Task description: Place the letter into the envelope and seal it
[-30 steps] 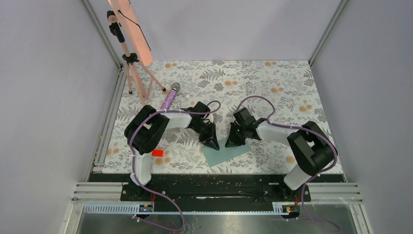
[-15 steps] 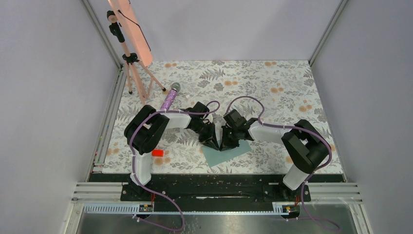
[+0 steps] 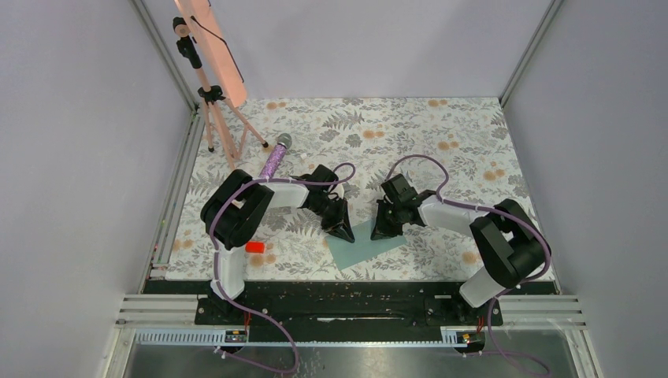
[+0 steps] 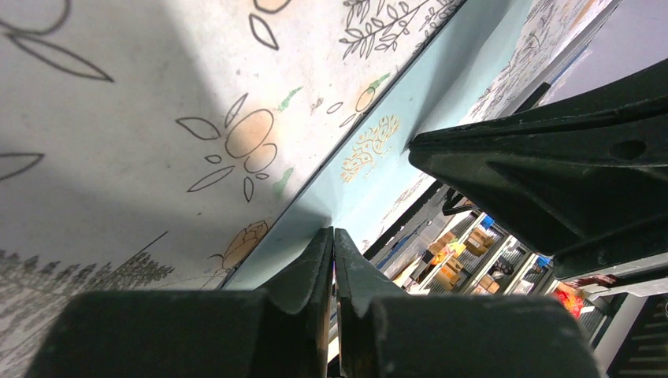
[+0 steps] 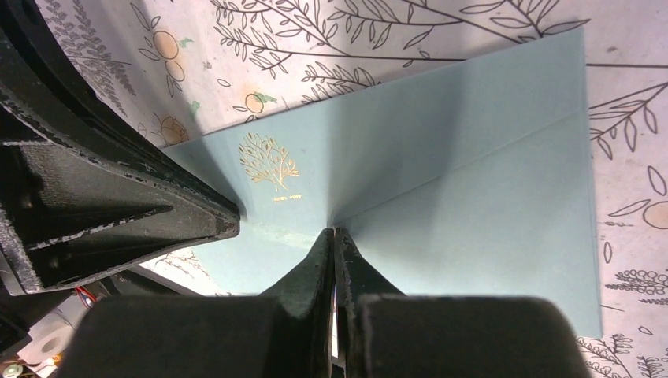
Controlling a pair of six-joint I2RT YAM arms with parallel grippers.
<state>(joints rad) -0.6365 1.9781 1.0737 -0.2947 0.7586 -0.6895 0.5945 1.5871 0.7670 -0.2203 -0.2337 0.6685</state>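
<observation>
The teal envelope [image 3: 369,244] lies flat on the floral cloth near the front edge, its triangular flap folded down. It fills the right wrist view [image 5: 473,181], with a gold tree emblem [image 5: 268,161] on it. My left gripper [image 3: 344,230] is shut, its tips resting on the envelope's left edge [image 4: 410,118]. My right gripper [image 3: 381,231] is shut, its tips [image 5: 334,233] resting on the envelope at the flap's point. Each gripper shows in the other's wrist view. The tan letter is not visible.
A purple glitter microphone [image 3: 276,157] lies behind the left arm. A small red object [image 3: 254,246] sits at the front left. A tripod [image 3: 211,102] with a salmon-pink panel [image 3: 211,43] stands at the back left corner.
My right gripper slid left across the envelope up against the left gripper, then back right to the flap's point. The left gripper stayed in place.
</observation>
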